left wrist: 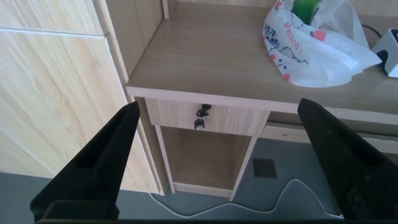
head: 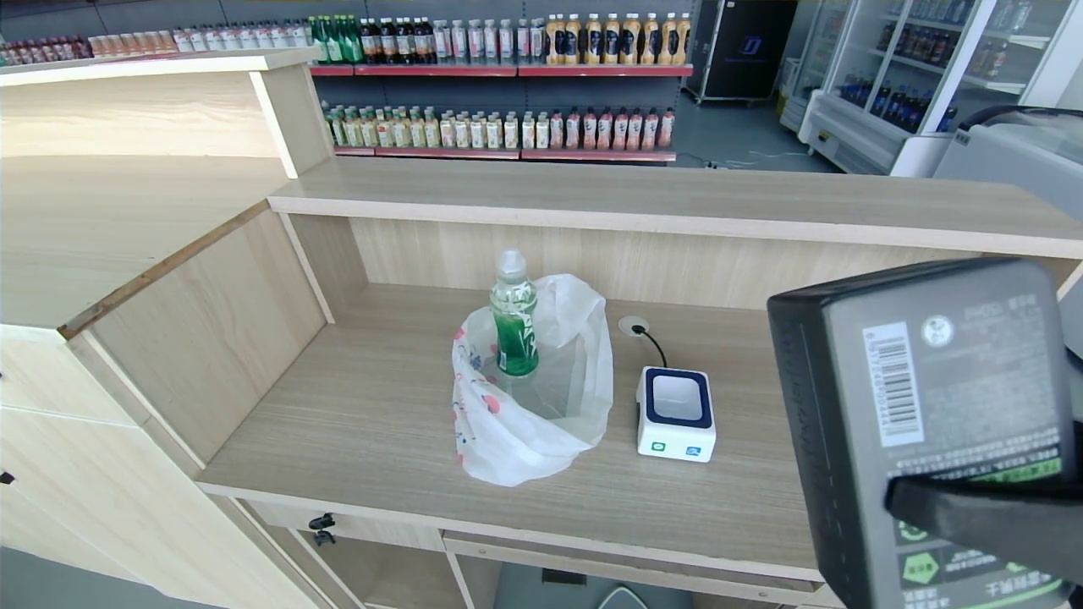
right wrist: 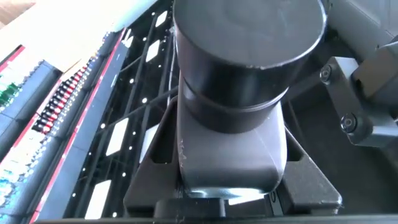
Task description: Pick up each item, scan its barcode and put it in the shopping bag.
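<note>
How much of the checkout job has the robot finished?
One item looks done: the green bottle stands inside the shopping bag. In hand: the right gripper is shut on a dark container, held up clear of the scanner. Left: probably scanning its barcode and bagging it. The left gripper is open, holding nothing.

Ok layout rn: the shopping bag (head: 525, 423) is sitting abt mid desk (head: 355, 406), w/ the bottle (head: 514, 317) standing upright in it. The scanner (head: 675, 413) is sitting just right of the bag, not touching it. Its cable (head: 653, 342) is running back to a hole (head: 633, 325) in the desktop behind it. A ledge (head: 677, 203) is running along the back, w/ drink shelves (head: 508, 127) standing well behind that. Your right gripper (right wrist: 230, 186) is holding the item (head: 931, 423) up off the desk, right of the scanner & nearer you. Your left gripper (left wrist: 211, 162) is hanging in front of the desk's left end, above the level of the top, facing the drawer (left wrist: 202, 118).
</note>
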Robot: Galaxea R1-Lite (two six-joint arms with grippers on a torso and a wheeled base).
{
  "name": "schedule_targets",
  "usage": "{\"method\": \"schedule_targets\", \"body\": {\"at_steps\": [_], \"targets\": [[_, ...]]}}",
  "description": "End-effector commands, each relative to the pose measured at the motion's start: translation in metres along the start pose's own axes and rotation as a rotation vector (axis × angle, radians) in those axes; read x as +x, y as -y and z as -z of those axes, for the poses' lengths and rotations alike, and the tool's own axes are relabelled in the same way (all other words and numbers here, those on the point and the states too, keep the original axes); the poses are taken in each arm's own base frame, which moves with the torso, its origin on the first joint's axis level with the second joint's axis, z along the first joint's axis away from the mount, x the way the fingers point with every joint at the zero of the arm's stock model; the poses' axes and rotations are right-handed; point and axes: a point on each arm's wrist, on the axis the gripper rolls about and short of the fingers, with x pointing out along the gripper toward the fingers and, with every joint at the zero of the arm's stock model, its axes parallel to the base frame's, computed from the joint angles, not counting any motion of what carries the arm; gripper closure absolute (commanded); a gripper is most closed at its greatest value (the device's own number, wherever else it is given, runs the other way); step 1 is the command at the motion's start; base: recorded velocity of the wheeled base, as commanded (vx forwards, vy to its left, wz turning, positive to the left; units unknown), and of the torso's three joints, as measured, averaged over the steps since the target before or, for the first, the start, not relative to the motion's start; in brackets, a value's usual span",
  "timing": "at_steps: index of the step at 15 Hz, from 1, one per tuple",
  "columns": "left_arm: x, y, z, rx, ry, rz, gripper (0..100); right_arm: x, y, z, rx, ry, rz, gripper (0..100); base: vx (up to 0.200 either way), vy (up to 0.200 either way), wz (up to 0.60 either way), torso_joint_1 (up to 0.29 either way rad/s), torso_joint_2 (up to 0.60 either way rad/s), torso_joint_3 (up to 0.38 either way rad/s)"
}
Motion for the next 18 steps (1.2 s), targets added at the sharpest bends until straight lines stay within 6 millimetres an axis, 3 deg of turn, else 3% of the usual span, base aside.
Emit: {"method": "schedule_targets", "body": {"at_steps": [1,4,10,18], "targets": [[0.0,0.0,0.0,0.0,-0.001,0.001,0,0.004,0.002,-0.003,0.006,0.018,0.027,100,0.0,0.0,0.0,0.0,0.0,0.0],[0.0,0.0,0.0,0.0,-0.001,0.001,0,0.01,0.006,-0.006,0.012,0.038,0.068,100,0.0,0.0,0.0,0.0,0.0,0.0],[0.0,0.0,0.0,0.0,-0.001,0.001,0,-0.008,0.025,0.005,0.043,-0.036,0.085,100,0.0,0.0,0.0,0.0,0.0,0.0],[0.0,0.0,0.0,0.0,-0.001,0.001,0,-0.019,0.03,0.003,0.057,-0.014,0.05,100,0.0,0.0,0.0,0.0,0.0,0.0]]}}
